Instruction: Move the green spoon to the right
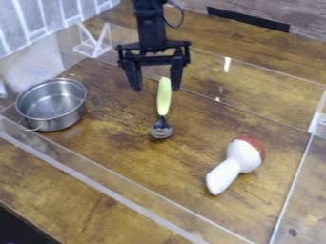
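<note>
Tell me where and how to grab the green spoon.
Take the spoon by its pale green handle, coming from above, with one fingertip of the gripper on each long side. The handle is long and slim and lies flat, pointing toward the arm, so its sides look easiest to pinch; the rounded bowl would likely slip.

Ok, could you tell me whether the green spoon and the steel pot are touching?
Apart: the camera view shows bare wooden tabletop between the green spoon and the steel pot.
</note>
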Tool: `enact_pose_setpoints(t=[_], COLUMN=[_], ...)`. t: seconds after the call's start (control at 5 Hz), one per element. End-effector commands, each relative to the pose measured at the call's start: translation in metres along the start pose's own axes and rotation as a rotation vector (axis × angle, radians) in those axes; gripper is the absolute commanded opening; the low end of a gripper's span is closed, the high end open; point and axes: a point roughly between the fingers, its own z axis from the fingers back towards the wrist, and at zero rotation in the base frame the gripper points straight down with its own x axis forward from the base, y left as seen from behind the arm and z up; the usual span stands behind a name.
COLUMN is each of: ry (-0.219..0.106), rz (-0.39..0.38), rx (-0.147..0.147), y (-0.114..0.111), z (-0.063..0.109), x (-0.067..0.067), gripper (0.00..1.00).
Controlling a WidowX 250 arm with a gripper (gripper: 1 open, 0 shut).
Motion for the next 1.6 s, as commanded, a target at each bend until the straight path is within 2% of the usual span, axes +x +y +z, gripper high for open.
enact_pose_setpoints(t=[0.0, 0.2, 0.4, 1.0, 1.4], ry=[-0.066, -0.052, -0.043, -0.043, -0.052], rz=[0.079, 0.079, 0.073, 0.038, 0.103], rx=[-0.014, 0.0, 0.009, 0.025, 0.032], y=[0.002, 0.003, 0.003, 0.017, 0.037], z=[0.019, 0.002, -0.007, -0.009, -0.012], x=[0.02, 0.019, 0.017, 0.026, 0.022], gripper=[1.0, 1.0, 0.0, 0.0, 0.0])
